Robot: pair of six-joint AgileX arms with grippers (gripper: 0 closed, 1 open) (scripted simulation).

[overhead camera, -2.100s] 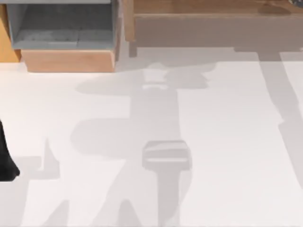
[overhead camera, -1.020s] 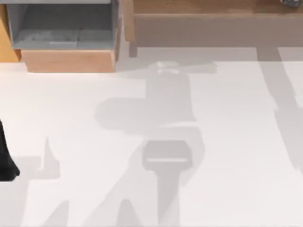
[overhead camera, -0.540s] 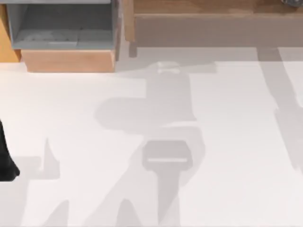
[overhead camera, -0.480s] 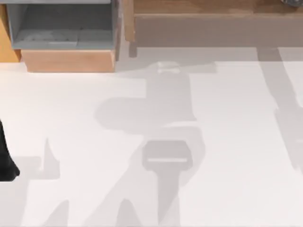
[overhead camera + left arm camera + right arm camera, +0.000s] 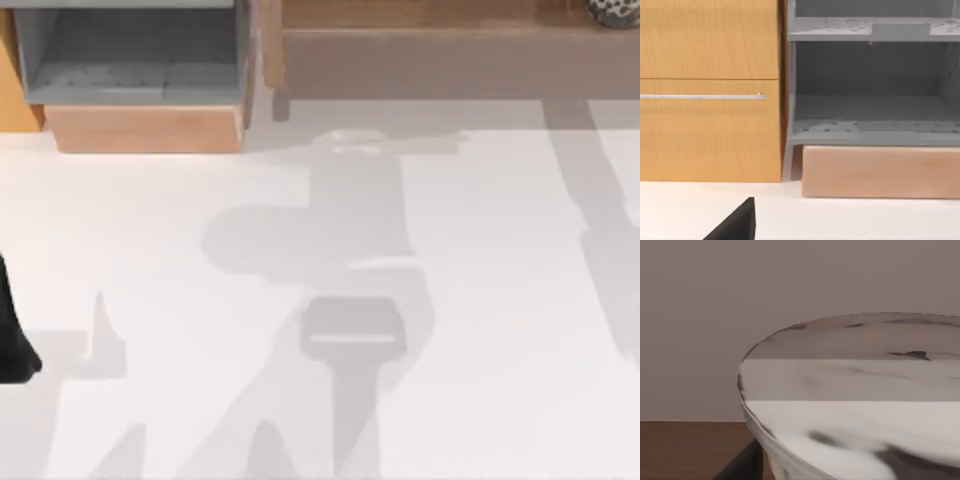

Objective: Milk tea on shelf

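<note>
**Top view: the cup at the shelf's right end**

Top view shows the milk tea (image 5: 612,10), a tall clear plastic cup with a white round lid, as no more than a pale, dark-speckled round edge at the frame's upper right. It appears to stand on the long, low light-brown wooden shelf (image 5: 440,60) with its darker greyish-brown front. In the right wrist view we see the lid close up, white with dark smears, above the shelf's brown board and against a dull greyish wall.

A dark part of the right gripper (image 5: 742,464) shows just beside the cup. We cannot tell whether it grasps the cup or has released it.

Left of the shelf stands the grey box-like cabinet (image 5: 130,60) with its orange-tan wooden frame. The white table (image 5: 480,300) in front carries only soft shadows.

Our left arm (image 5: 12,340) sits parked at the table's left edge. The left gripper (image 5: 735,227) faces the cabinet, and its state we cannot tell.
</note>
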